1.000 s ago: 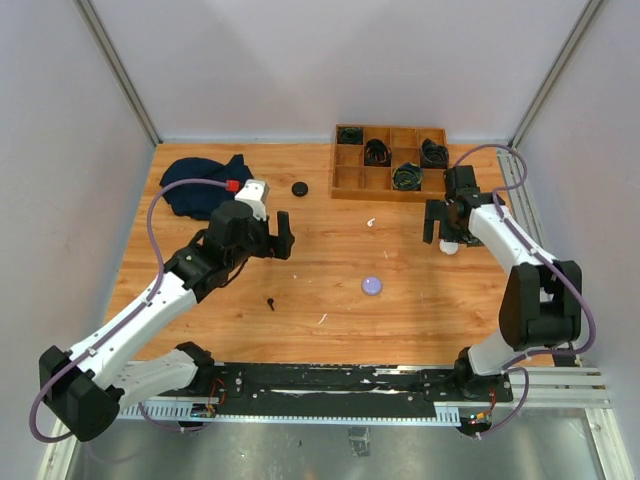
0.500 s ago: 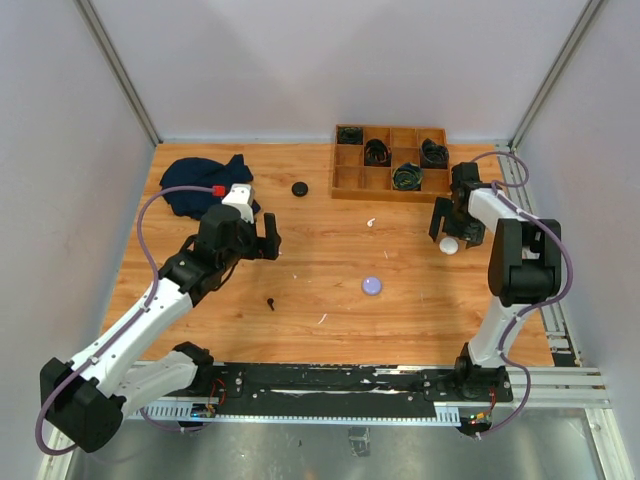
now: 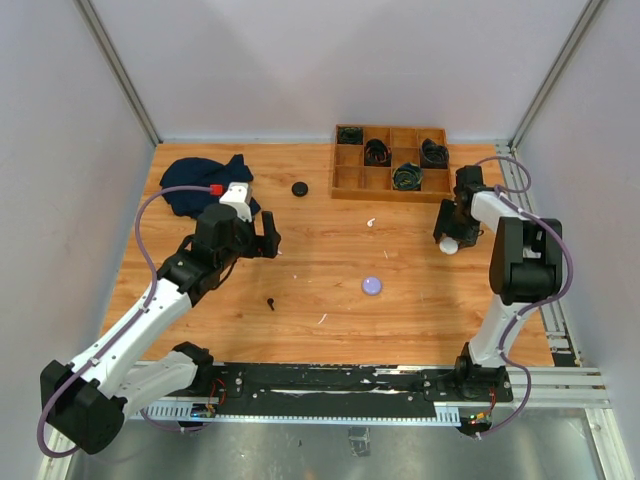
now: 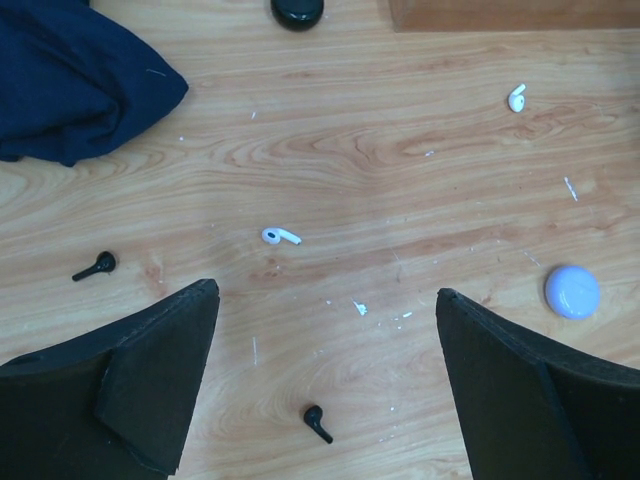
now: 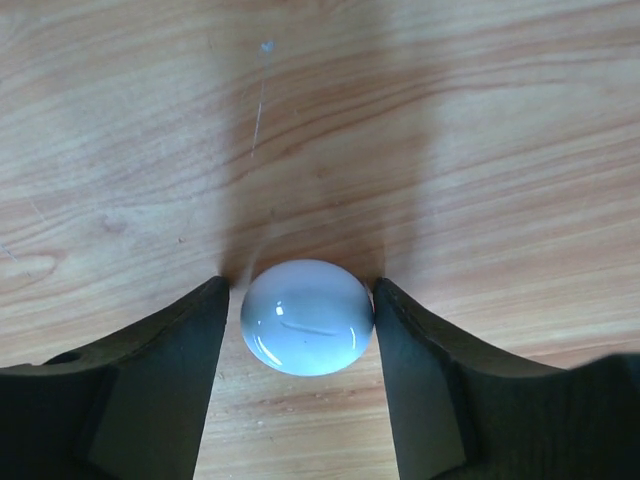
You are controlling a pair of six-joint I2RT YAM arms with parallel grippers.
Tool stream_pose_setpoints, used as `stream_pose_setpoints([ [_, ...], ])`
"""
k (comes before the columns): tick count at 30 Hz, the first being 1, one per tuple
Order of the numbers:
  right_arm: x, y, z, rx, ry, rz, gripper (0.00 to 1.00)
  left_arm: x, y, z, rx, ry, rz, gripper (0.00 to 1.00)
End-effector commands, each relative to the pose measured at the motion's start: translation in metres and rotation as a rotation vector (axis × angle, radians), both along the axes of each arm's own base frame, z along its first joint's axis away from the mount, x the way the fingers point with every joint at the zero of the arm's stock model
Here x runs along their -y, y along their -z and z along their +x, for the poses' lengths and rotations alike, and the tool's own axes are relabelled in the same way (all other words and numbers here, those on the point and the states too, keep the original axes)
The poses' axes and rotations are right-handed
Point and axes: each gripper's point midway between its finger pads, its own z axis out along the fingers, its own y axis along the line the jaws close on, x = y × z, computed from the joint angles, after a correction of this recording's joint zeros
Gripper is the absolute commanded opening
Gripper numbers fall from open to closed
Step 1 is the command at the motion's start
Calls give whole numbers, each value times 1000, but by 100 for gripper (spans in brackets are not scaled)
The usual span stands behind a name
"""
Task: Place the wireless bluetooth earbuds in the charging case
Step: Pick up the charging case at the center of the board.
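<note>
A glossy white round charging case lies on the table between my right gripper's fingers, which are closing on it; it also shows in the top view under the right gripper. My left gripper is open and empty above the table, also seen from the top. Below it lie a black earbud, a white earbud, another black earbud and a second white earbud. A pale purple closed case lies to the right, mid-table in the top view.
A dark blue cloth lies at the back left. A black round case sits beside it. A wooden compartment tray with coiled black cables stands at the back right, close behind the right gripper.
My right gripper has moved down to the white case and its fingers have closed in on it. My left gripper has drawn back a little to the left.
</note>
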Motion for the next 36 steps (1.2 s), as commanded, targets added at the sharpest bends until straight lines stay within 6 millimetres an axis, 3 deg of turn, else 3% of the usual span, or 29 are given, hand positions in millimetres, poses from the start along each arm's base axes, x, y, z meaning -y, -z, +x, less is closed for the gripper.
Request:
stream_pose_setpoints([
  [1, -8, 4, -21, -21, 12, 53, 58, 6, -10, 1, 35, 33, -38, 95],
  [8, -27, -5, -29, 11, -47, 53, 45, 16, -18, -2, 50, 85, -82, 93],
  [16, -73, -39, -28, 134, -159, 86, 43, 35, -40, -12, 114, 152, -237, 93],
  [22, -114, -75, -29, 279, -222, 137, 43, 44, -46, -21, 149, 180, -350, 90],
  [31, -182, -146, -40, 514, -316, 243, 43, 64, -44, -27, 139, 241, -496, 85],
  [36, -210, -184, -47, 623, -357, 309, 43, 78, -48, -30, 144, 282, -580, 83],
])
